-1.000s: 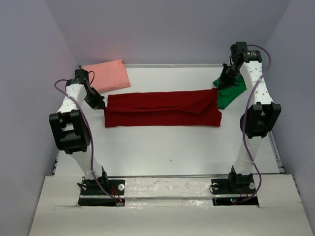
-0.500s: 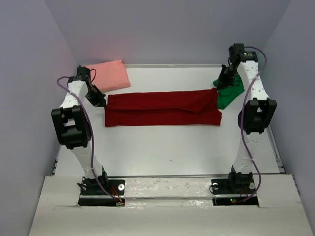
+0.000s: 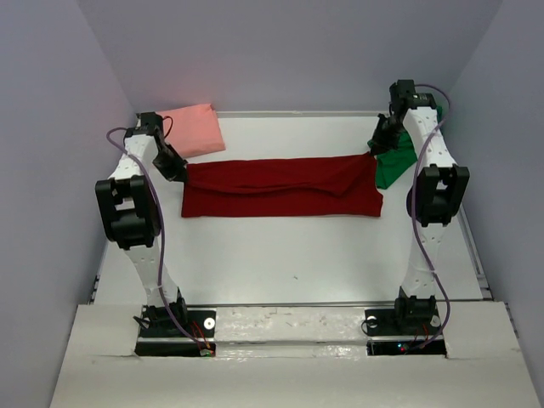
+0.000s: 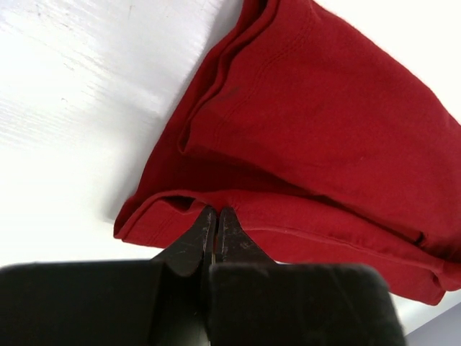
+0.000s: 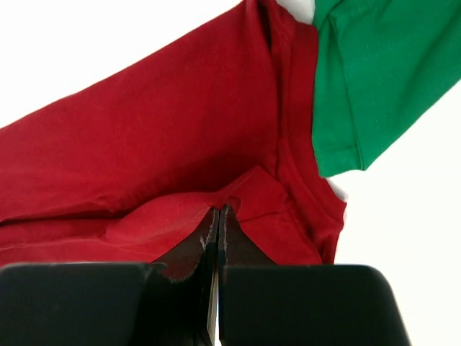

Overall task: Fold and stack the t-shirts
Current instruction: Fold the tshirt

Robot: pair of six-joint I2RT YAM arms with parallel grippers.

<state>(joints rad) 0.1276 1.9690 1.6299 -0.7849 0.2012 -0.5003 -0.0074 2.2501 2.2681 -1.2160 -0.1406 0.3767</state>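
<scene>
The dark red t-shirt (image 3: pixel 280 187) lies stretched as a long folded band across the table's far half. My left gripper (image 3: pixel 180 171) is shut on its left end, pinching a fold of the cloth (image 4: pixel 310 130) between the fingertips (image 4: pixel 216 213). At the other end, my right gripper (image 3: pixel 374 146) is shut on the shirt's far right corner (image 5: pixel 166 130), with a raised flap of cloth at its tips (image 5: pixel 218 210). The salmon pink t-shirt (image 3: pixel 190 129) lies folded at the far left corner. Partly under the right arm sits the bright green t-shirt (image 3: pixel 396 168) (image 5: pixel 374 72), touching the red one's right end.
The white table (image 3: pixel 289 255) is walled in by grey-lilac panels on the left, back and right. Both arm bases (image 3: pixel 174 327) (image 3: pixel 408 323) stand at the near edge. Purple cables loop off each arm.
Both grippers have moved toward the back wall, holding the red shirt's ends. The shirt's far edge has hardly moved.
</scene>
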